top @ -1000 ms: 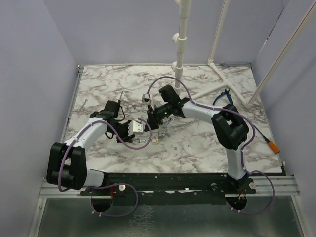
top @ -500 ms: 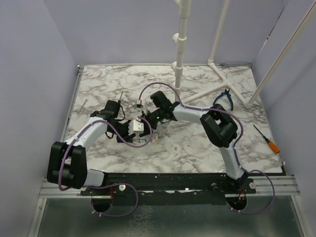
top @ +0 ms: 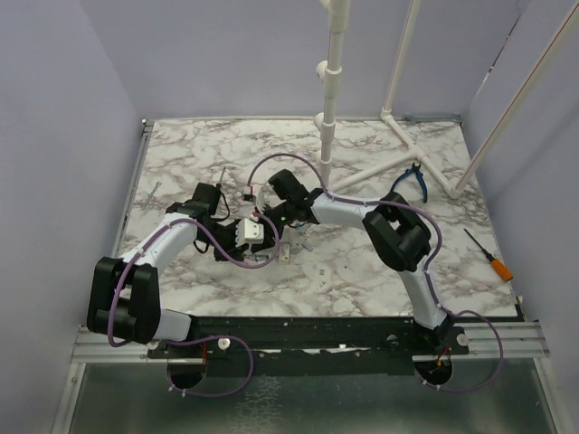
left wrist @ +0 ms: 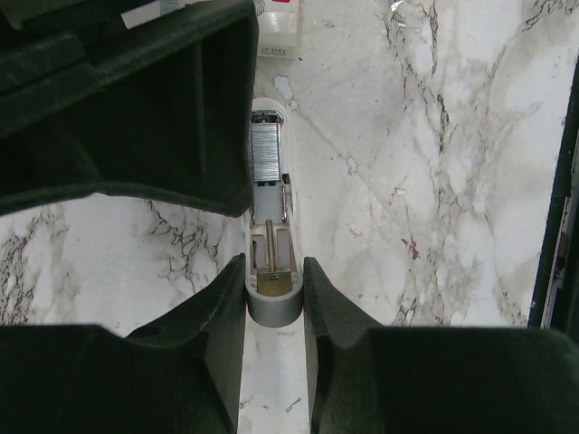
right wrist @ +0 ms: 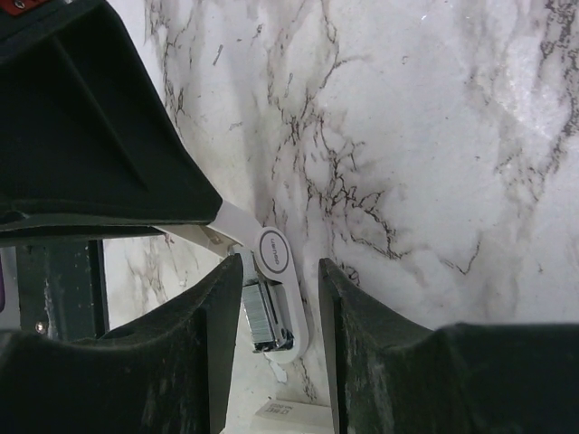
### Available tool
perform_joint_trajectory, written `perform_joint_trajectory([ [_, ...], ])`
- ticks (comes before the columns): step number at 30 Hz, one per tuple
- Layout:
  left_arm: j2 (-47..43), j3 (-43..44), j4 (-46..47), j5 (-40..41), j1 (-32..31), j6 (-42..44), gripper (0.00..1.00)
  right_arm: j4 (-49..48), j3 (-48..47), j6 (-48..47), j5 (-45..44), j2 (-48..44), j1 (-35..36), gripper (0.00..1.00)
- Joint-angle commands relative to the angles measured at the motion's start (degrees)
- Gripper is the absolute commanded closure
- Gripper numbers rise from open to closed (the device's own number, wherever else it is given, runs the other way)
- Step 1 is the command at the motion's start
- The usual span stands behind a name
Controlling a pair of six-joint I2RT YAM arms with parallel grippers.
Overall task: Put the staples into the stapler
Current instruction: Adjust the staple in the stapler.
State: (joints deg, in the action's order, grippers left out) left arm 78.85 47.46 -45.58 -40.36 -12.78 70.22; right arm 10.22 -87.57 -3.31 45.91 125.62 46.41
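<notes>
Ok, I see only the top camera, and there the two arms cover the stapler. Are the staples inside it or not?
Observer: Yes. The left wrist view shows the staples lying in the open channel of the stapler.
Operator: Good. Which arm holds the stapler?
Observer: The left gripper is shut on its grey rear end, one finger on each side.
Operator: And the right gripper, does it grip anything?
Observer: No. In its own view the right gripper is open, with its fingers on either side of the stapler's front end and a gap showing on one side.
</notes>
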Motion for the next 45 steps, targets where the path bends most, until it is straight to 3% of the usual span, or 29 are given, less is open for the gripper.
perform_joint_trajectory([
  [1,0.6,1.5,-0.5,-2.5,-0.3,0.0,1.0,1.4,1.3,-1.7,-2.1,0.1,1.4,0.56],
  [45,0.0,1.0,-0.5,0.7,-0.3,0.8,1.0,4.8,7.0,-8.3,-11.1,-4.5,2.2,0.61],
])
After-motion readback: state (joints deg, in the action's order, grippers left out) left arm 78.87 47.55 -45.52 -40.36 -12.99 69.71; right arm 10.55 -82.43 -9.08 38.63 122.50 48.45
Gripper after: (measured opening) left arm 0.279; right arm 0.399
